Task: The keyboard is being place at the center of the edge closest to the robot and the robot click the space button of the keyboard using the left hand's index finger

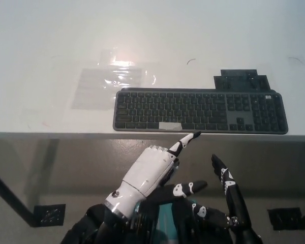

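Keyboard (pixel 201 111), dark grey with a pale space bar (pixel 170 125), lies along your white table's (pixel 51 46) near edge. You see the left hand (pixel 148 177) below it, fingers apart and empty; the right hand (pixel 231 195) rests spread.

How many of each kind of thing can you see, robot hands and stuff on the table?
Robot hands: 2, white left hand and black right hand
Keyboard: 1
Clear plastic sheet: 1
Flat black piece behind keyboard: 1
Total: 5
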`<state>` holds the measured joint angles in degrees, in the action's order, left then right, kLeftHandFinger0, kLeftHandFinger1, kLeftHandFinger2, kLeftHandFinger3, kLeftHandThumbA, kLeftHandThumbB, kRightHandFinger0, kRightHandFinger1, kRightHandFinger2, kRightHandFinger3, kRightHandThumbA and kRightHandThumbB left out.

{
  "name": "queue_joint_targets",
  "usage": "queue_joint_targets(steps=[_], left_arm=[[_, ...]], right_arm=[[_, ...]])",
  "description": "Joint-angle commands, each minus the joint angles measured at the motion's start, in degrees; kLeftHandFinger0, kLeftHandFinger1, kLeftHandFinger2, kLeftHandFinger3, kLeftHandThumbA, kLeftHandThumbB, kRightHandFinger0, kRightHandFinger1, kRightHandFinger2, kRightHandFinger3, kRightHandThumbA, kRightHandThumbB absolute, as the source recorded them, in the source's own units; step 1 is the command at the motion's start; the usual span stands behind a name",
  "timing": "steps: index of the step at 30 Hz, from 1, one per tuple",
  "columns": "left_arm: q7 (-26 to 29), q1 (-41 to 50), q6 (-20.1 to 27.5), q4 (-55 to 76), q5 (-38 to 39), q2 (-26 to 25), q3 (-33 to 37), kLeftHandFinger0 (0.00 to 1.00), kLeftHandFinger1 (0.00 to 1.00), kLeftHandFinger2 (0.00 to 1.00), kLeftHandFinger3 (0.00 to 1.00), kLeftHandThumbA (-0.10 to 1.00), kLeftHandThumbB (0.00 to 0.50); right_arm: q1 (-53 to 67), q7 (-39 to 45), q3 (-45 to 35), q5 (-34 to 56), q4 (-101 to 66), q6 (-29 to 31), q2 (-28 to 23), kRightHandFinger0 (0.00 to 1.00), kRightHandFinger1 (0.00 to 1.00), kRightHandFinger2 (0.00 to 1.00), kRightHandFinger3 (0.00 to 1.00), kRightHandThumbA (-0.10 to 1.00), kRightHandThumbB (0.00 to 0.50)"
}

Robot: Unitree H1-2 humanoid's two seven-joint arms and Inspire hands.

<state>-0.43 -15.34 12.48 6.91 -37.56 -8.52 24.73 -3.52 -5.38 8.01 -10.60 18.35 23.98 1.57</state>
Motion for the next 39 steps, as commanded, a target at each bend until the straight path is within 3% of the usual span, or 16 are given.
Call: queue_joint_targets(steps=[1,3,4,9,11,14,15,16,17,18,21,22,30,39], left_arm=[[-7.68,1.57,-6.89,30.06,11.02,-3.53,-4.52,0.00,0.00,0.00,1.00,1.00,0.500],[-8.00,1.64,-7.16,30.31,11.07,-3.46,-4.63,0.00,0.00,0.00,1.00,1.00,0.500],[-4.99,4.49,-2.79,29.03,12.76,-5.89,-6.34,0.00,0.00,0.01,1.00,1.00,0.474],[-4.70,9.26,-1.69,24.71,15.27,-7.06,-7.75,0.00,0.00,0.00,1.00,1.00,0.498],[-4.17,10.80,-0.13,21.50,17.55,-6.92,-8.35,0.04,0.04,0.07,1.00,1.00,0.457],[-4.51,11.25,0.78,20.35,18.48,-6.83,-8.79,0.00,0.00,0.02,1.00,1.00,0.456],[-4.86,11.99,1.65,17.73,20.95,-7.02,-8.98,0.36,0.38,0.40,1.00,1.00,0.404],[-5.35,13.47,3.24,12.65,25.07,-7.30,-9.26,0.84,0.63,0.66,1.00,1.00,0.414],[-5.72,14.21,2.66,11.00,25.86,-7.06,-9.53,1.00,0.88,0.94,1.00,1.00,0.442],[-5.96,14.42,2.46,10.40,26.20,-6.95,-9.70,1.00,0.99,1.00,1.00,1.00,0.432],[-6.41,14.43,2.87,10.13,26.50,-6.74,-10.04,1.00,0.99,1.00,1.00,1.00,0.433],[-5.00,15.54,6.18,3.49,27.76,-5.88,-10.92,1.00,1.00,1.00,1.00,1.00,0.420],[-2.27,15.42,13.29,-9.72,27.59,-3.06,-14.39,1.00,1.00,1.00,1.00,1.00,0.401],[-2.88,13.84,14.45,-17.45,29.34,-2.10,-17.22,1.00,1.00,1.00,1.00,1.00,0.386]], right_arm=[[-0.98,-1.43,0.29,-0.50,-1.17,2.95,0.54,1.00,1.00,1.00,1.00,1.00,0.350],[-0.98,-1.43,0.29,-0.50,-1.17,2.95,0.54,1.00,1.00,1.00,1.00,1.00,0.350],[-1.03,-1.23,0.33,0.34,-0.97,2.95,0.62,1.00,1.00,1.00,1.00,1.00,0.345],[-0.97,-1.10,0.43,0.15,-0.83,2.95,0.51,1.00,1.00,1.00,1.00,1.00,0.338],[-1.01,-1.62,0.49,-0.36,-0.79,2.95,0.54,1.00,1.00,1.00,1.00,1.00,0.335],[-1.01,-1.68,0.57,-0.27,-0.80,2.95,0.52,1.00,1.00,1.00,1.00,1.00,0.332],[-1.00,-1.57,0.60,-0.05,-0.68,2.95,0.52,1.00,1.00,1.00,1.00,1.00,0.336],[-0.86,-1.21,0.64,0.47,-0.49,2.95,0.58,1.00,1.00,1.00,1.00,1.00,0.337],[-0.83,-1.30,0.69,0.35,-0.50,2.95,0.58,1.00,1.00,1.00,1.00,1.00,0.337],[-0.87,-1.39,0.71,0.27,-0.46,2.95,0.58,1.00,1.00,1.00,1.00,1.00,0.337],[-0.87,-1.40,0.72,0.28,-0.46,2.95,0.58,1.00,1.00,1.00,1.00,1.00,0.337],[-0.82,-1.43,0.77,0.16,-0.49,2.95,0.59,1.00,1.00,1.00,1.00,1.00,0.348],[-0.83,-1.52,1.16,0.28,-0.26,2.95,0.33,1.00,1.00,1.00,1.00,1.00,0.348],[-0.67,-1.81,1.88,0.47,-0.15,2.95,0.15,1.00,1.00,1.00,1.00,1.00,0.358]])
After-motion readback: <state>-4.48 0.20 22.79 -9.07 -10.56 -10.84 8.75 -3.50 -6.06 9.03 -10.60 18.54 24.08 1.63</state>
